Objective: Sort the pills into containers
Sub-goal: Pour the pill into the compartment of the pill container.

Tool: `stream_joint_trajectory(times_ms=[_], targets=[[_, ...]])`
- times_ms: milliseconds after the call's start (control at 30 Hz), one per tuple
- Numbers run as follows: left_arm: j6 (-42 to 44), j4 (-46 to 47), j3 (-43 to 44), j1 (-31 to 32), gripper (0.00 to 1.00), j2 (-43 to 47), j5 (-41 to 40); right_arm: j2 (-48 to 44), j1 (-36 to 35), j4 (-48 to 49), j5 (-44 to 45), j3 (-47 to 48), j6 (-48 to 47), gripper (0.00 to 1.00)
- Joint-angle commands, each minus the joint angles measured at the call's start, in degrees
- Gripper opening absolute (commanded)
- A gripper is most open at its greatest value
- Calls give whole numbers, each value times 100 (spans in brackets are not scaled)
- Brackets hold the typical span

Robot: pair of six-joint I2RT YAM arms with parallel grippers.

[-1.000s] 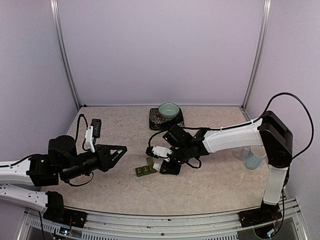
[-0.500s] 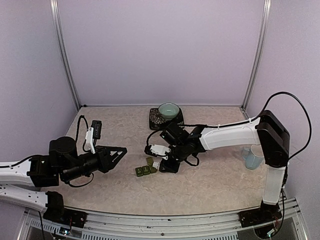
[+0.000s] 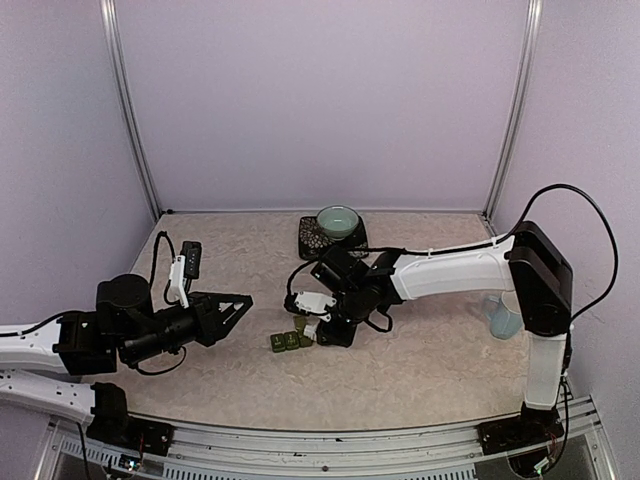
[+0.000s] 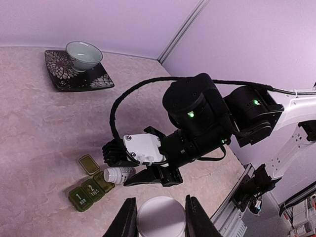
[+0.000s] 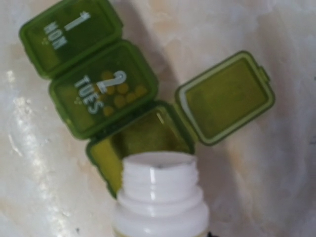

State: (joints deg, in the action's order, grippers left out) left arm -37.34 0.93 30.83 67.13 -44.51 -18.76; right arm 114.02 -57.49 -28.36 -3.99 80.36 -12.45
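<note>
- The left arm (image 3: 120,335) is raised and stretched along the near left of the bench (image 3: 420,370), forearm level, pointing toward the middle.
- Its left claw (image 3: 245,300) is clenched on a round white cap (image 4: 159,222). The frame's bottom edge cuts off the lower part of the cap in the wrist view.
- The containers (image 3: 289,340), a dark green strip of three, lie flat near the bench's middle, well apart from the left claw.
- Close up, the boxes marked MON (image 5: 71,37) and TUES (image 5: 103,89) are shut, with yellow pills dimly visible through the TUES lid. The third box is open, its lid (image 5: 224,98) folded flat to one side.
- The right arm (image 3: 455,275) reaches from the right edge across to the strip, wrist bent down.
- Its right claw (image 3: 322,330) grasps a white bottle (image 5: 160,197), tipped with its open mouth at the open box.
- The bottle hides much of that box and the view is blurred, so its contents cannot be made out.
- A pale blue mug (image 3: 507,320) is half hidden behind the right arm.
- Farthest back, a teal bowl (image 3: 337,220) sits on a dark patterned saucer (image 3: 312,240).
</note>
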Motion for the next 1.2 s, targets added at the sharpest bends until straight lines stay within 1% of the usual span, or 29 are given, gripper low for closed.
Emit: stream_joint_trajectory(times_ms=[0,333,667,1167], targets=[[-28,153,-48,-38,27,74,-21,144,-118,-268,190,262,-64,26],[-10,136,-24,-38,27,82,-14,256,-281,-631,587,540,-138,27],[8,109,24,-34,27,92,-5,323,-376,-856,759,623,-196,27],[12,151,15,-36,27,41,5,505,-533,-1219,1261,955,-294,27]])
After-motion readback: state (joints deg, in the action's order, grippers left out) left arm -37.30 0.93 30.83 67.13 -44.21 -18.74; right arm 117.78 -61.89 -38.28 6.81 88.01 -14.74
